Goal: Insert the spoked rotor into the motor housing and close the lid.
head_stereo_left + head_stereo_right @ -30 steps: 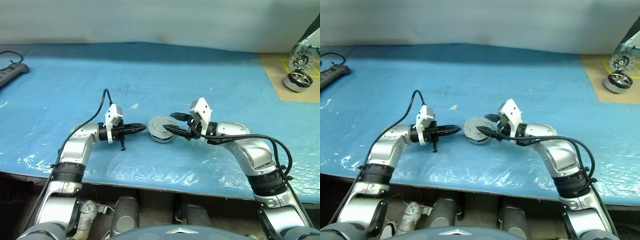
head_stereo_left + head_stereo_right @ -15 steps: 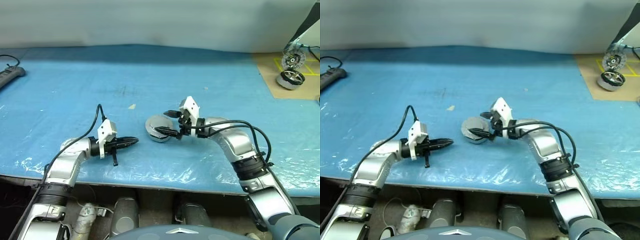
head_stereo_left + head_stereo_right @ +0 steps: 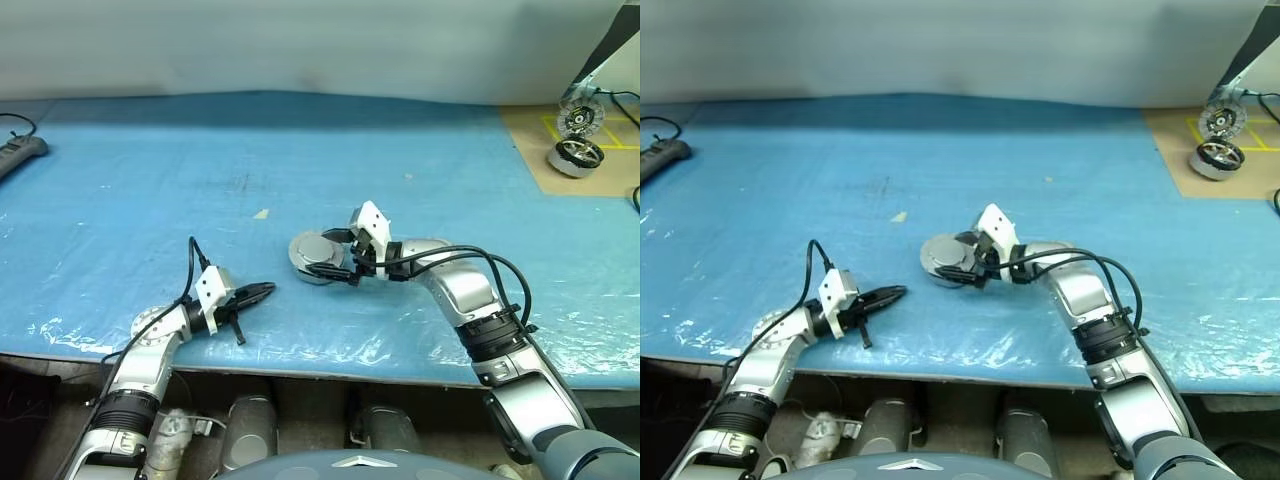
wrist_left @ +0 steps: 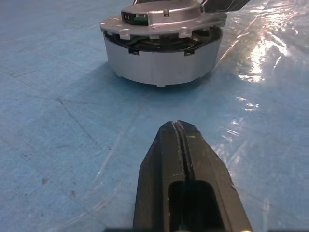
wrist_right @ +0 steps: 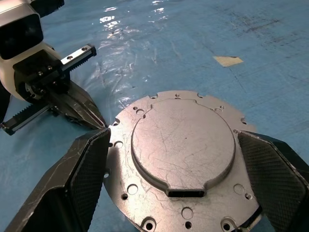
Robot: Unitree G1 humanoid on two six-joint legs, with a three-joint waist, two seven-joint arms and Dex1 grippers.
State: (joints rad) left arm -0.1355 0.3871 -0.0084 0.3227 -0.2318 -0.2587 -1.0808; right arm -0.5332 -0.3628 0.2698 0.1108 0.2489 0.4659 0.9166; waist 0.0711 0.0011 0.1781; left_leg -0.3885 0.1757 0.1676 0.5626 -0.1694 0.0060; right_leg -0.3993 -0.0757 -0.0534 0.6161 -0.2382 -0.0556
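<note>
1. The motor housing point(image 3: 318, 258) sits on the blue-covered desk point(image 3: 130, 180), about mid-width and nearer the front edge than the back. The lid point(image 5: 183, 145) lies down over it, plain grey face up. The left wrist view shows a dark seam under the lid's rim, so it may not be fully seated.
2. The right pincer point(image 5: 178, 188) straddles the lid, jaws spread wide, one finger on each side of the disc; it grips nothing. Whether the pads touch the rim cannot be told.
3. The left pincer point(image 3: 262, 291) is closed flat and empty, low over the desk near the front edge, tip aimed at the housing but apart from it.
4. The spoked rotor cannot be seen with the lid down. Whether it sits inside cannot be told; judged likely, but unconfirmed.
5. Risk: if the right pincer closes or pulls away at an angle, a finger could catch the lid's rim and lift it or drag the housing across the slick plastic cover.
6. Risk: a push down off-centre could tilt the lid instead of seating it.
7. Risk: the left pincer nosing forward would shove the unheld housing.
8. A twin motor unit point(image 3: 576, 153) stands at the far right corner, well apart.
</note>
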